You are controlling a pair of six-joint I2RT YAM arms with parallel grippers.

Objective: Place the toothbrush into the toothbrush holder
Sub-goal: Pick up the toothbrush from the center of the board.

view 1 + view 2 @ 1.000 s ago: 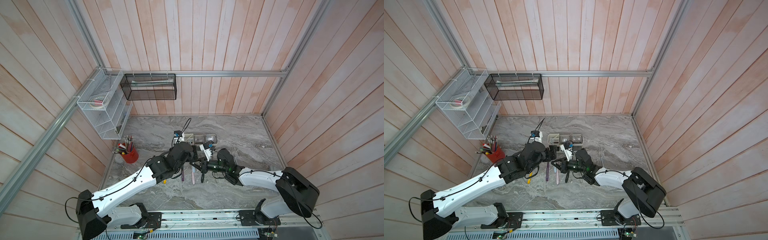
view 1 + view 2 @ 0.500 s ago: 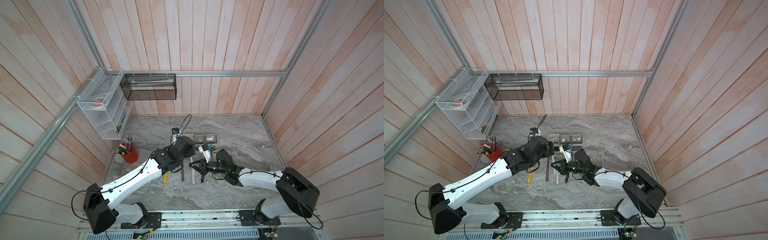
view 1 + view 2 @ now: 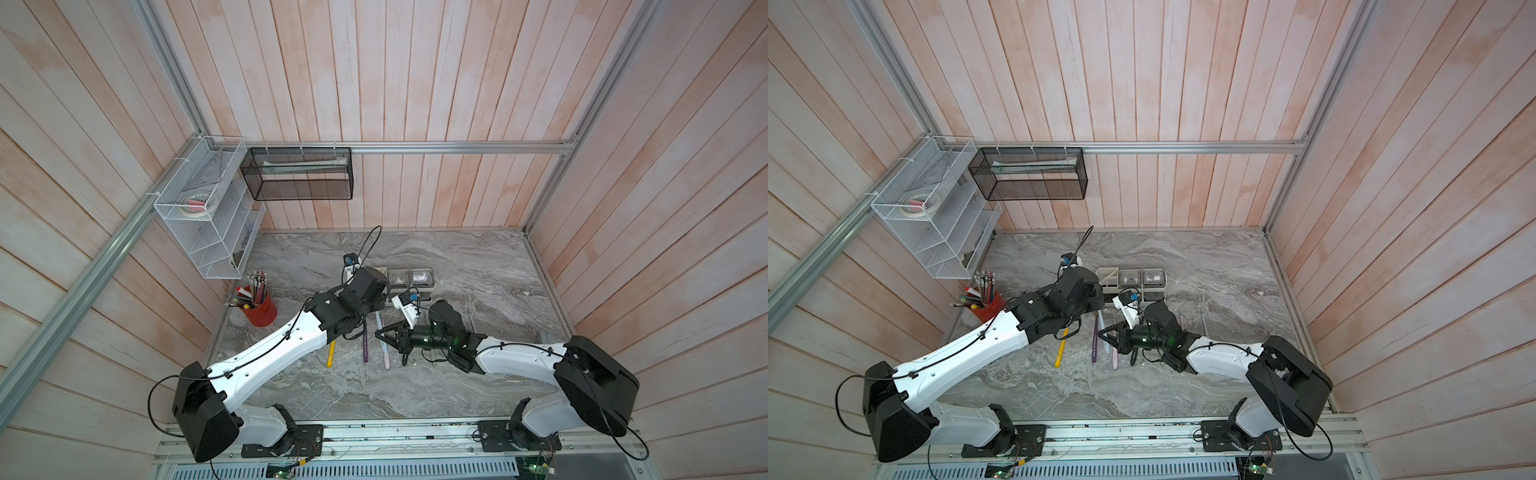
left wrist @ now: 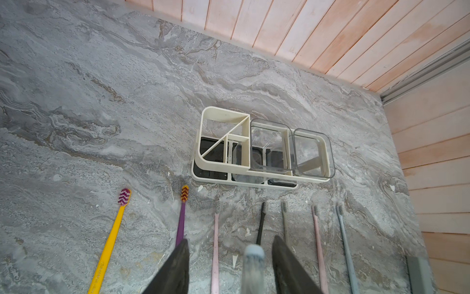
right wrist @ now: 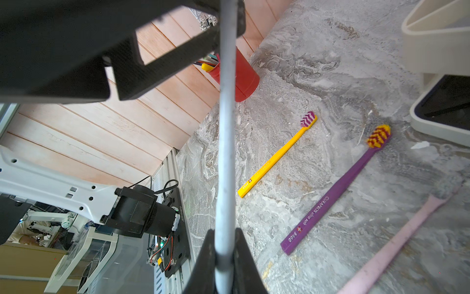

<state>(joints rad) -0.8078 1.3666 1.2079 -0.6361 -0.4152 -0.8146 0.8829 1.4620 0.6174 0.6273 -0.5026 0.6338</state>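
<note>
My right gripper [image 5: 224, 238] is clamped shut on the handle of the pale blue-grey slim plastic toothbrush [image 5: 225, 152], holding it off the grey marble tabletop [image 5: 330, 76]. I judge it light and stiff, but thin and smooth, so it could swivel in a two-point pinch. The flat of the handle, clear of the bristles, is the place to take it.

Farther along it, my left gripper [image 4: 230, 239] straddles the brush's far end, jaws apart, neither pad visibly touching. My right forearm lies low and nearly level, pointing across. My left arm stretches forward, wrist bent down over the brush.

Beyond stands the cream-white open-frame plastic toothbrush holder [image 4: 226, 113], its divided slot section empty.
</note>
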